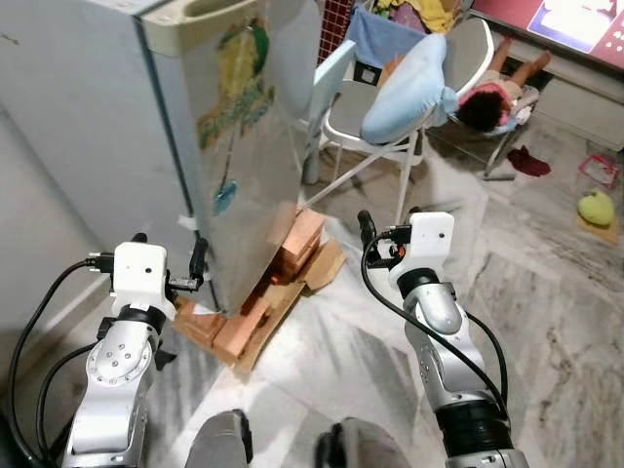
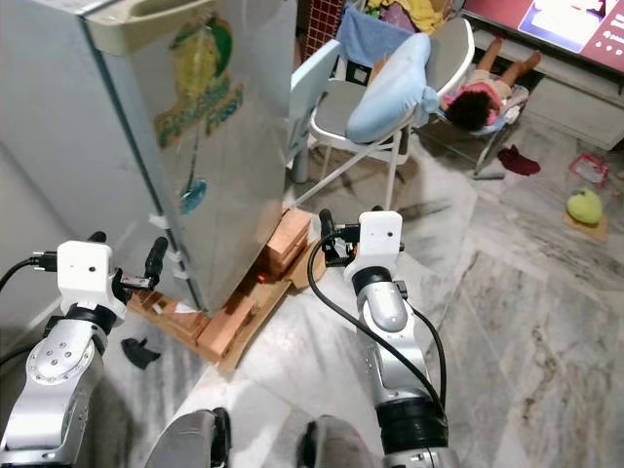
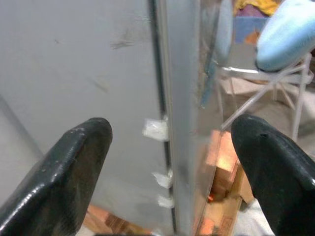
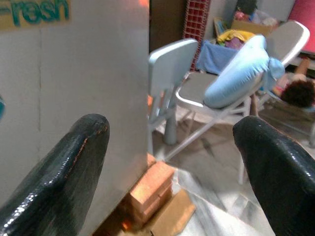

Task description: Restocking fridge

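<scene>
Fridge: a tall grey fridge (image 1: pixel 127 127) is seen closed, standing on the robot's left, its door front marked with a green and yellow sticker (image 1: pixel 239 78); its top is cut off by the frame.
Base: the fridge is raised on orange bricks (image 1: pixel 292 244) and flattened cardboard (image 1: pixel 322 265) laid on the marble floor (image 1: pixel 546 312).
Left gripper: the left gripper (image 3: pixel 170 162) is held low, near the fridge's front corner, its fingers (image 3: pixel 64 167) spread wide apart with nothing between them.
Right gripper: the right gripper (image 4: pixel 170 162) is raised in front of the fridge's door, its fingers (image 4: pixel 59 167) parted and nothing held.
Left wrist view: the door seam (image 3: pixel 160 98) and small white tabs (image 3: pixel 156 130) along it are shown close up; in the head views they are barely made out.
Right wrist view: part of the sticker's lettering, "resh", is read here; a pale plastic chair (image 4: pixel 170 64) is seen just beside the fridge.
Head views: a folding chair (image 1: pixel 390 117) carrying a light blue cushion (image 1: pixel 409 88) is seen behind; beyond it a person (image 1: pixel 492 93) lies in a low seat, partly hidden by the chair.
Floor items: a yellow-green toy (image 1: pixel 595 207) and a dark red cloth (image 1: pixel 528 161) lie well apart from the fridge; a small dark scrap (image 2: pixel 139 353), of a kind that cannot be told, is shown near the bricks in the right eye view.
Fridge contents: hidden behind the closed door.
</scene>
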